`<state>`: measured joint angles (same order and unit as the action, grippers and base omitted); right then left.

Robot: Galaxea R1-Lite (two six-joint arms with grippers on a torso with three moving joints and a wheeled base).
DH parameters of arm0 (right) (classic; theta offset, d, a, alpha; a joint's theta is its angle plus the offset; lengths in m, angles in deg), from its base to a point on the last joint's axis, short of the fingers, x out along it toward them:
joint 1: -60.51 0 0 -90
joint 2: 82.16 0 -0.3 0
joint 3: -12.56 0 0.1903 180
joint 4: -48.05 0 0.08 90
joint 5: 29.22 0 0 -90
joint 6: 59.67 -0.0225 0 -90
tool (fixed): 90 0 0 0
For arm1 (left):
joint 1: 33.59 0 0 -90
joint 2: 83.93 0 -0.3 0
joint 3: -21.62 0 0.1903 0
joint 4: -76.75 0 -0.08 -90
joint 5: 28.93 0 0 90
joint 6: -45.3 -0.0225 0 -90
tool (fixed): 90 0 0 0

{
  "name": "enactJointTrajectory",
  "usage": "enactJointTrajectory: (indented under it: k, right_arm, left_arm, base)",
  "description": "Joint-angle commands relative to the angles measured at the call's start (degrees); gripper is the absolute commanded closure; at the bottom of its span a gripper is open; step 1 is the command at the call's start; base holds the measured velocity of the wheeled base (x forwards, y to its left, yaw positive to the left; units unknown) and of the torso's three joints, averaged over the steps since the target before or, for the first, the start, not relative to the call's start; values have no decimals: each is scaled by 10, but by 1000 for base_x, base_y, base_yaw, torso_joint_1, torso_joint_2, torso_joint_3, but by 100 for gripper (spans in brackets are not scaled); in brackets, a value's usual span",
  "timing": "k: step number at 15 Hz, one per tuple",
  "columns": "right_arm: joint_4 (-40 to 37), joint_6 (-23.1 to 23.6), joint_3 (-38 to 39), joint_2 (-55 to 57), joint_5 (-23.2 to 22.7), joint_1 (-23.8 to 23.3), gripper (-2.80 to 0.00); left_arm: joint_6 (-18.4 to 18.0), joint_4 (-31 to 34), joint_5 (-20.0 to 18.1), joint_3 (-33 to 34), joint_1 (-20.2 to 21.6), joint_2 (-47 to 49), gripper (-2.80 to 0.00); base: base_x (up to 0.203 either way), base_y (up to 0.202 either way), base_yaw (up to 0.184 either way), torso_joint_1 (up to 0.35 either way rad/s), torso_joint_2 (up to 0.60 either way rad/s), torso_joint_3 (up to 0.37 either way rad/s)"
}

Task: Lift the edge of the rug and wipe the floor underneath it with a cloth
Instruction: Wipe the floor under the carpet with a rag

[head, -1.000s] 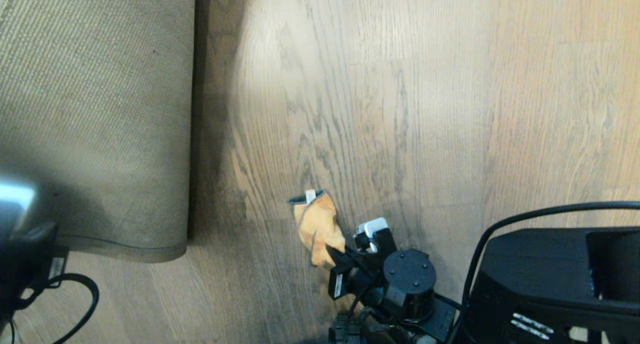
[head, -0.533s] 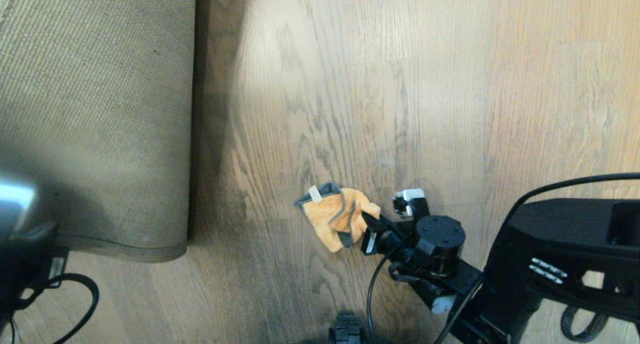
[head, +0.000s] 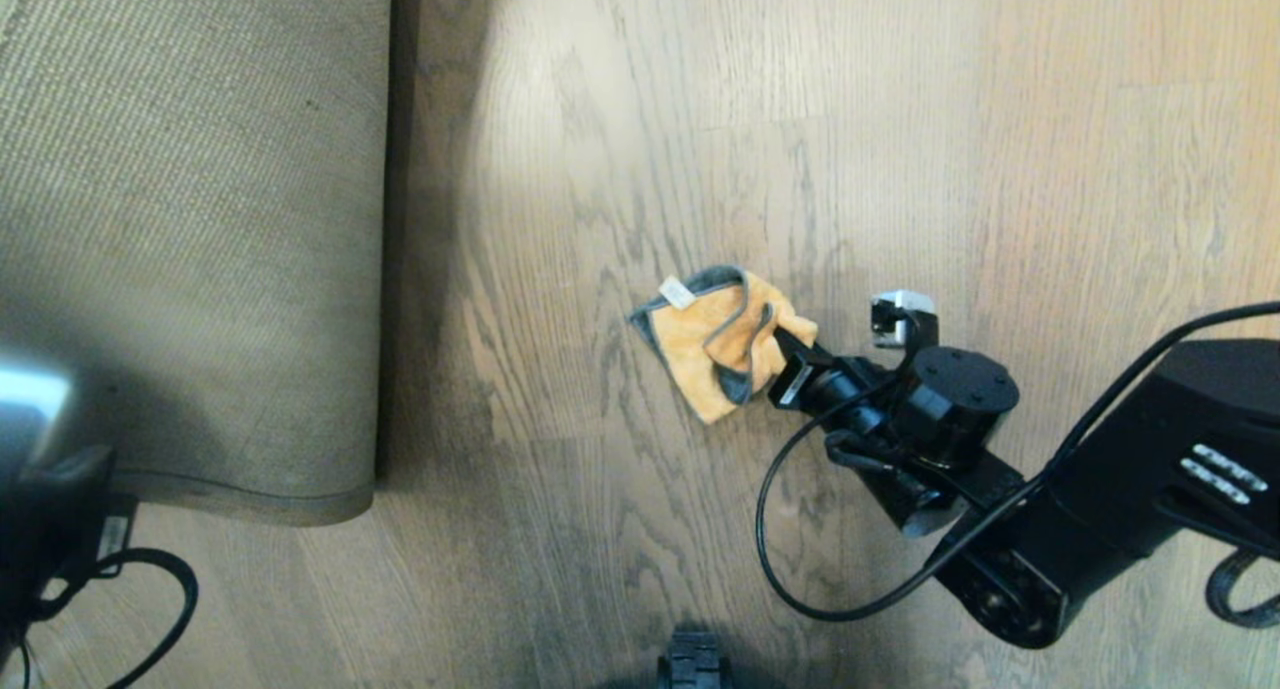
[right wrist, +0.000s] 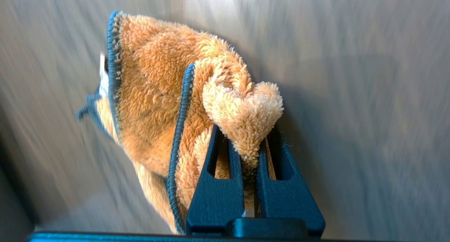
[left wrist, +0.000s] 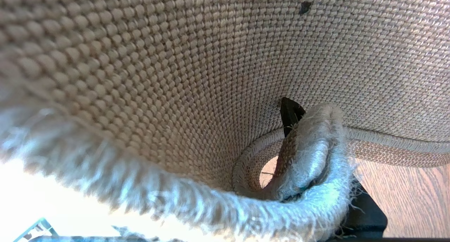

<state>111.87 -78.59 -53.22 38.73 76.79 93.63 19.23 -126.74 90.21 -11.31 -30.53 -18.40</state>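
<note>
Tan woven backing shows on the rug edge (head: 250, 269), folded up at far left, its border pinched in the left gripper (left wrist: 291, 154). Right of it, bare wooden floor (head: 600, 119); then the cloth (head: 715, 344) (orange, grey-trimmed) lies there, clamped by the right gripper (head: 795, 354).

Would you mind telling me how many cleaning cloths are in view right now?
1. The orange cloth lies on the floor, pinched in the right gripper, to the right of the folded-back rug edge. Another could be hidden beneath the rug.
</note>
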Motion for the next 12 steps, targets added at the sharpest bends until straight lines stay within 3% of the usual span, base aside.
enactJointTrajectory:
  k: [1,7,12]
  right_arm:
    - [28,-7,-41,-9,2,-21,0]
    - [28,-9,-104,-7,1,-53,0]
    - [28,-9,-64,-16,2,-13,0]
  left_arm:
    - [-1,-3,2,0,0,-1,0]
    - [-1,-4,2,0,0,-1,0]
    - [-1,-4,2,0,0,-1,0]
  base:
    - [0,0,0,0,0,0]
    - [0,0,0,0,0,0]
    - [0,0,0,0,0,0]
